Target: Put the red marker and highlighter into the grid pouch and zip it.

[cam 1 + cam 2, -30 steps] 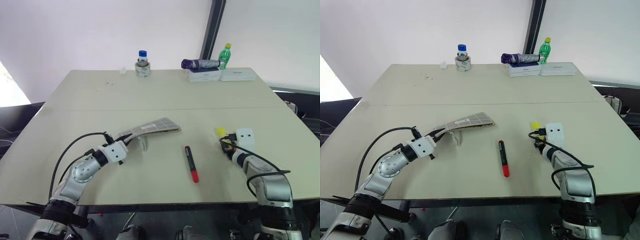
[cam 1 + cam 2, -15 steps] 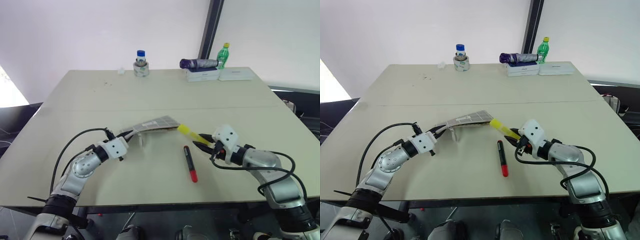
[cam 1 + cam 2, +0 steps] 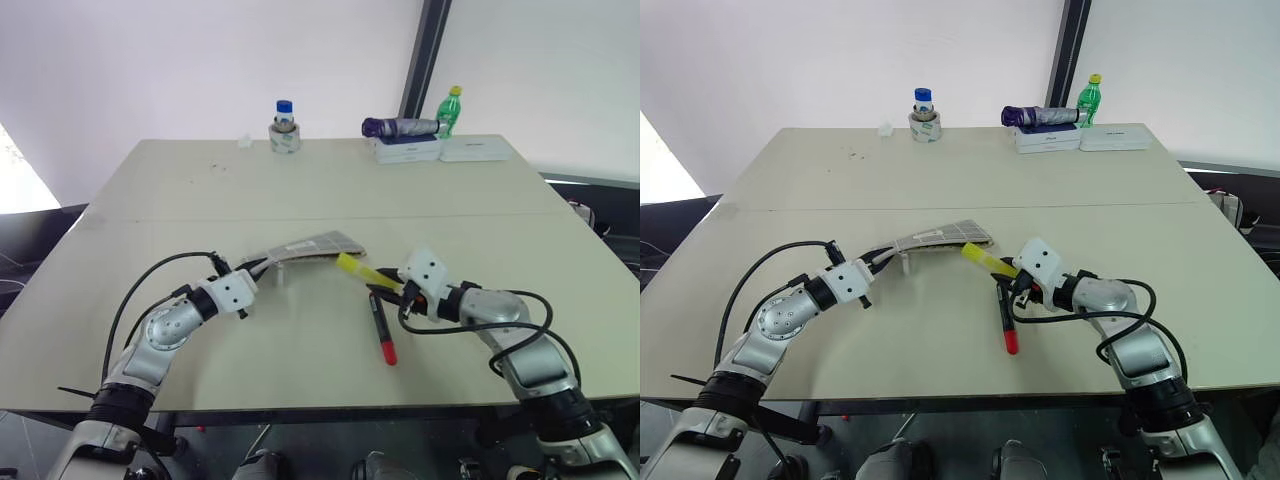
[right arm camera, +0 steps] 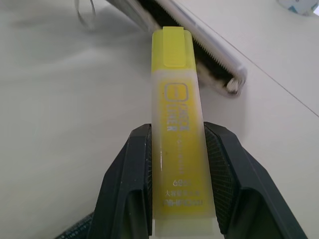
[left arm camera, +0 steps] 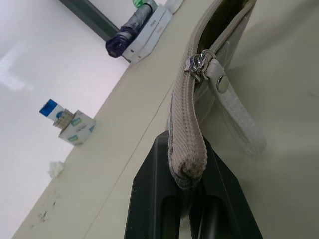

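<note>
- While the left gripper (image 5: 192,199) pinches one end of the grid pouch (image 3: 310,247) between its closed fingers, the pouch is held up off the table (image 3: 300,190), its far end reaching toward the middle of the tabletop.
- From the left wrist view, the pouch's zipper edge faces up, the mouth gapes past the metal slider (image 5: 198,64), and a white pull strap (image 5: 238,112) hangs down from it.
- Opposite, the right gripper (image 4: 174,169) is clamped on the highlighter (image 4: 177,124), both black fingers pressed flat against its sides.
- That yellow pen points toward the pouch's open end, its tip just beside the pouch's corner; I cannot tell whether they touch.
- Just below the right gripper, the red marker (image 3: 381,326) lies flat on the table, red end toward the near edge.
- At the far edge stand a blue-capped bottle (image 3: 285,127), a green bottle (image 3: 452,109), a folded purple umbrella (image 3: 400,127) and flat white boxes (image 3: 440,149).
</note>
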You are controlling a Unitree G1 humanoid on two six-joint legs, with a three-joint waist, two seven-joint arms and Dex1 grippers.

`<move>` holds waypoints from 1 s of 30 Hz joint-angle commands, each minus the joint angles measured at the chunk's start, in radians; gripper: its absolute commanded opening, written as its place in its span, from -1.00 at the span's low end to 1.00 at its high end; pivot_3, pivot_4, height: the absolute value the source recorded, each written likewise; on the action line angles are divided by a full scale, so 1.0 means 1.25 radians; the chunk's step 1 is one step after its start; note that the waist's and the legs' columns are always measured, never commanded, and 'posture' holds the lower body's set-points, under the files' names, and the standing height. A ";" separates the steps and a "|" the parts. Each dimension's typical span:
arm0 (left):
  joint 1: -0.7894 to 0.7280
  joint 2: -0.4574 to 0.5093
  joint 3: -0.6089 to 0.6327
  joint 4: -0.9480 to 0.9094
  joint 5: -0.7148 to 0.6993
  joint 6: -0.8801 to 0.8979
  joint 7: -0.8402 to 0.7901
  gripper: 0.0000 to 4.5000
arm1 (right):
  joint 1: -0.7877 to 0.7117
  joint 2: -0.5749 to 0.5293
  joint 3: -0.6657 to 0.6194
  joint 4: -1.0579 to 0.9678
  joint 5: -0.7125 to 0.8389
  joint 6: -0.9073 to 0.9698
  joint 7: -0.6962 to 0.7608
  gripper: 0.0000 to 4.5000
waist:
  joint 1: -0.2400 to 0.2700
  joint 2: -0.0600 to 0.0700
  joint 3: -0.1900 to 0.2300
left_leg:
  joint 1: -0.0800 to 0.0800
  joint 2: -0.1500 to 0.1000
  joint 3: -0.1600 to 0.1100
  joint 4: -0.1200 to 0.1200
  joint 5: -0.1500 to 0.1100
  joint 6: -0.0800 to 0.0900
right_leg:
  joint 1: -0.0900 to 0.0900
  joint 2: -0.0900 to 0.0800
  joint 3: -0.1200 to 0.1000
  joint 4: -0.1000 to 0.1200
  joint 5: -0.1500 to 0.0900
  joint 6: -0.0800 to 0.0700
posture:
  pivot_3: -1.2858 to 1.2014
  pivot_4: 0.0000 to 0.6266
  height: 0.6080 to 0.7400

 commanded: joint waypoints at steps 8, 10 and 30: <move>0.002 0.012 -0.010 -0.049 0.010 -0.035 -0.015 -1.00 | -0.030 0.029 -0.004 -0.016 0.006 0.012 -0.007 -0.59 | 0.000 0.000 0.000 | 0.000 0.000 0.000 0.000 0.002 -0.004 | 0.000 0.000 0.000 0.000 0.000 0.000 | 0.03 -0.52 1.00; 0.001 0.017 -0.020 -0.052 0.021 -0.051 -0.021 -1.00 | -0.042 0.028 0.005 -0.014 -0.004 0.014 -0.003 -0.59 | 0.000 0.000 0.000 | 0.000 0.000 0.000 0.000 0.002 -0.004 | 0.000 0.000 0.000 0.000 0.000 0.000 | 0.03 -0.52 1.00; -0.002 0.000 -0.073 -0.104 0.037 -0.061 -0.053 -1.00 | -0.209 0.047 0.196 0.201 -0.286 -0.509 -0.029 -0.59 | -0.002 0.000 0.000 | 0.000 0.000 0.001 0.000 0.003 -0.005 | 0.000 0.000 0.000 0.000 0.000 0.000 | 0.03 -0.52 1.00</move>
